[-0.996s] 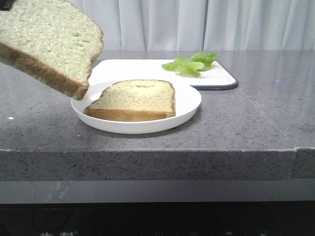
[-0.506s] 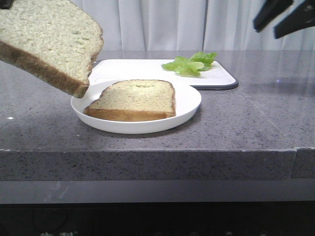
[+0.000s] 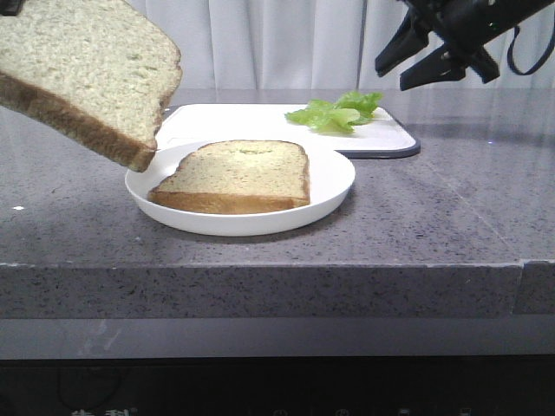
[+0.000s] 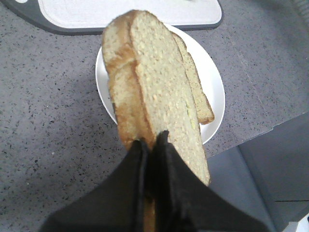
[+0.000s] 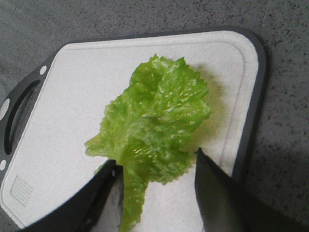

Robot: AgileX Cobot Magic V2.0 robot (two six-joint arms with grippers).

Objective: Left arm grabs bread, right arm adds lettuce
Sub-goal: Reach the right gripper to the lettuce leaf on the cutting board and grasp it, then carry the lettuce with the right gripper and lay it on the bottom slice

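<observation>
A grey speckled worktop (image 3: 434, 217) fills the scene, with pale curtains behind it. Your left claw (image 4: 150, 145) is clamped on the bread (image 3: 82, 74), a thick slice with a pale speckled face and golden-brown crust. In the left wrist view the two broad black fingers (image 4: 174, 179) pinch the near edge of the slice, one on each face. From the front, you see the slice held tilted in the air at the upper left, its lower corner hanging above the left rim of a white plate (image 3: 334, 186) without touching it.

On that plate lies a second slice of bread (image 3: 234, 176), flat, its crust edge facing the camera.

Behind the plate sits a white cutting board (image 3: 260, 121) with a dark grey rim. The lettuce (image 3: 336, 111), a small bright-green ruffled leaf, rests on the right part of the board.

Your right claw (image 3: 414, 62) hangs in the air at the upper right of the front view, above and to the right of the leaf, its jaws about half open and pointing down towards the left. It holds nothing. In the right wrist view the two dark fingertips (image 5: 207, 169) stand on either side of the leaf's near end; whether they touch it cannot be told.
</observation>
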